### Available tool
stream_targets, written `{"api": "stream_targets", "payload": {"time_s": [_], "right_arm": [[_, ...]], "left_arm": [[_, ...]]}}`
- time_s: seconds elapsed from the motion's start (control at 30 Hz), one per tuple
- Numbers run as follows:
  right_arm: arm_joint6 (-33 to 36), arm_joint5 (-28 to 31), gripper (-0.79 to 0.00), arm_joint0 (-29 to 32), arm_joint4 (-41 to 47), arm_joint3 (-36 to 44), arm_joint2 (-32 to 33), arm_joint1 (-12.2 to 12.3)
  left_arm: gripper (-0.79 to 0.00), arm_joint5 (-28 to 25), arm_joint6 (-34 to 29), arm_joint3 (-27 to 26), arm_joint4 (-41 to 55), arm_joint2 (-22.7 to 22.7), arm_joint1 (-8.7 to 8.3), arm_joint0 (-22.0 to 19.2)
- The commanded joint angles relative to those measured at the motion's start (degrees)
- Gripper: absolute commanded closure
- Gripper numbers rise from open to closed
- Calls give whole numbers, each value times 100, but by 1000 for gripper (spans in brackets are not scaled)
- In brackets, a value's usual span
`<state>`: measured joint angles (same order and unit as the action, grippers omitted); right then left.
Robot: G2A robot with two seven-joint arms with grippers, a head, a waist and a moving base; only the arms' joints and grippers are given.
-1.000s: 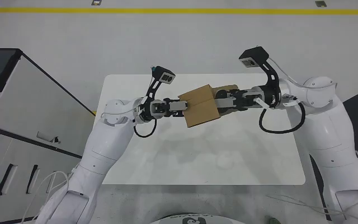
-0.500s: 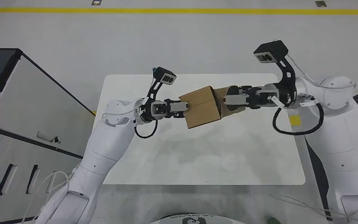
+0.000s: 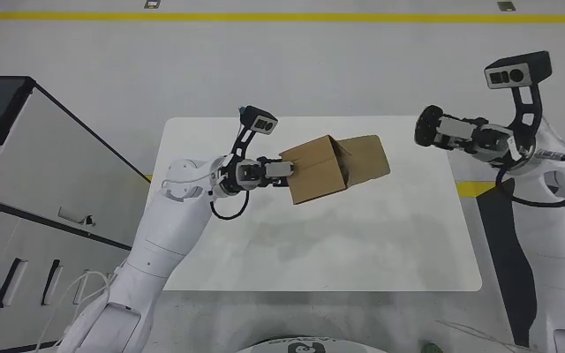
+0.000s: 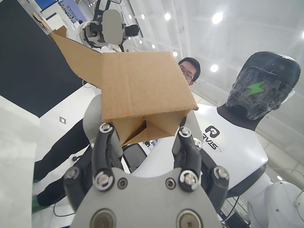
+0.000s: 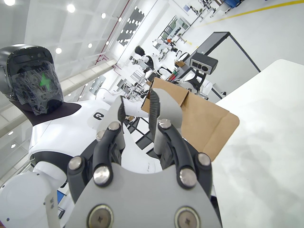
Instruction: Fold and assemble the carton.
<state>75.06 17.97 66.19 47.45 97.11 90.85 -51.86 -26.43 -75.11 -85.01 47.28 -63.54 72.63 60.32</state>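
A brown cardboard carton [image 3: 331,168] hangs tilted over the white table [image 3: 353,256], with one open flap sticking out toward the right. My left gripper [image 3: 282,168] is shut on its left end. In the left wrist view the fingers [image 4: 106,131] flank the folded end flaps of the carton [image 4: 142,88]. My right gripper [image 3: 425,130] is well clear of the carton, over the table's back right corner. It is open with nothing between its fingers [image 5: 154,105], and the carton [image 5: 201,119] lies beyond them.
A dark-framed cabinet [image 3: 35,159] stands left of the table. The table's front half [image 3: 335,265] is bare. The right arm's wrist camera [image 3: 516,75] sticks out past the table's right edge.
My right gripper left the carton's right end and pulled back to the right, away from it. The left gripper keeps the carton in the same place.
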Motion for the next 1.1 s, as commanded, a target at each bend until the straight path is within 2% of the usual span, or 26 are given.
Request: {"api": "stream_targets", "payload": {"time_s": [0.0, 0.13, 0.2, 0.27, 0.43, 0.57, 0.83, 1.07], "right_arm": [[4, -1, -785, -6, -4, -1, -10, 0], [-61, -23, -785, 14, 24, -19, -13, -4], [-387, -82, -785, 127, 211, -179, 51, -19], [-430, -152, -785, 224, -87, -377, 175, 6], [-442, -287, -785, 458, -121, -622, 254, 13], [-393, -351, -720, 673, -170, -882, 41, -15], [-372, -347, -717, 715, -39, -1089, -451, -106], [-434, -218, -656, 507, 21, -1423, -1121, -247]], "left_arm": [[0, -4, -2, -34, 78, 13, 6, 24], [0, -19, -5, -53, 206, 43, 21, 49], [0, -29, -8, -51, 258, 53, 28, 55], [0, -46, -30, -52, 316, 56, 34, 59], [0, -75, -100, -55, 384, 41, 39, 72], [0, -87, -134, -44, 441, 15, 43, 79], [0, -45, -229, 83, 488, -31, 50, 4], [0, -22, -252, 103, 541, -19, 69, -21]]}}
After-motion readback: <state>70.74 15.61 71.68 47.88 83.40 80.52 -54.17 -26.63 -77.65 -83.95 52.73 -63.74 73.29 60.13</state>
